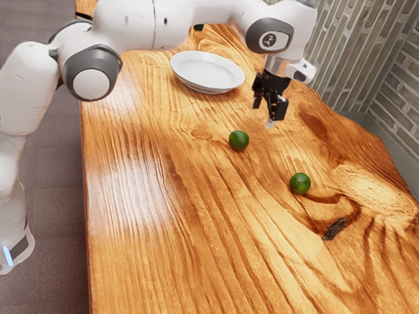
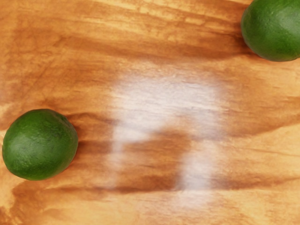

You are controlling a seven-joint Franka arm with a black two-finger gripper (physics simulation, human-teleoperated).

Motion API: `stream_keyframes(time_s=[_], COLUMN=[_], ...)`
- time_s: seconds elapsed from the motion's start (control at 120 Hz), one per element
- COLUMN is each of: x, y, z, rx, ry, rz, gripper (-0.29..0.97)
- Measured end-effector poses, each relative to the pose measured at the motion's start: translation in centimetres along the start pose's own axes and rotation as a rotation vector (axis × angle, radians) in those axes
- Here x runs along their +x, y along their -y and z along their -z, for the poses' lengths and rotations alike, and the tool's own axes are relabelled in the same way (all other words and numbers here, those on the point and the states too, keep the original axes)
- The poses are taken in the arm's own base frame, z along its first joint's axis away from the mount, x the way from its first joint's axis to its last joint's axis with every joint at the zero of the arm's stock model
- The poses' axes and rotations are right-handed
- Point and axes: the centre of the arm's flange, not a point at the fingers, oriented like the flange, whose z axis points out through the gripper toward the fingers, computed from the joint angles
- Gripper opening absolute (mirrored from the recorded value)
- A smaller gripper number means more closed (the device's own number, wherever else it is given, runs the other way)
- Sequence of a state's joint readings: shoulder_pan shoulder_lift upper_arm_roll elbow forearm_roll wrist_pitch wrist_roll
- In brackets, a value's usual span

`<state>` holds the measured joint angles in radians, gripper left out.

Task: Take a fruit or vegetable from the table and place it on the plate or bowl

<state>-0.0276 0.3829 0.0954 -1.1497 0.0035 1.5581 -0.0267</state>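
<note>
The arm [image 1: 131,26] is built of glossy white, rounded shells. One big joint [image 1: 91,73], well back from the gripper [image 1: 270,116], has a grey collar around a white disc. The joint cap [image 1: 270,38] just above the gripper is dark grey with a small pale mark. The gripper and its fingers [image 1: 279,108] are black. Farthest from the gripper, a blue strip [image 1: 8,256] glows on the white base [image 1: 14,232].
</note>
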Motion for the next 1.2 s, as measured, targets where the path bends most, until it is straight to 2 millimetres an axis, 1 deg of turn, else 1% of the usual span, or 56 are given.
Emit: stream_keyframes(time_s=[0.058,0.133,0.333,0.425,0.492,0.583,0.675,0.75,0.867,1.117,1.2], x=[0.4,0.9,1.9,2.2,2.3,2.5,2.5,2.5,2.7,3.4,3.6], y=[1.1,1.9,4.3,6.5,7.8,8.6,9.1,10.3,10.7,11.2,11.0], z=[-0.9,-1.9,-3.7,-4.5,-5.0,-5.6,-5.8,-6.2,-6.6,-9.7,-10.5], rx=[0.005,0.008,0.007,0.006,0.003,0.001,0.002,-0.003,-0.008,-0.023,-0.033], ry=[0.007,0.014,0.009,0.008,0.009,0.011,0.008,0.010,0.012,0.037,0.044], rz=[0.007,0.007,-0.003,0.002,-0.001,-0.026,-0.057,-0.070,-0.104,-0.163,-0.182], gripper=[0.68,0.68,0.68,0.68,0.68,0.68,0.68,0.68,0.68,0.68,0.68])
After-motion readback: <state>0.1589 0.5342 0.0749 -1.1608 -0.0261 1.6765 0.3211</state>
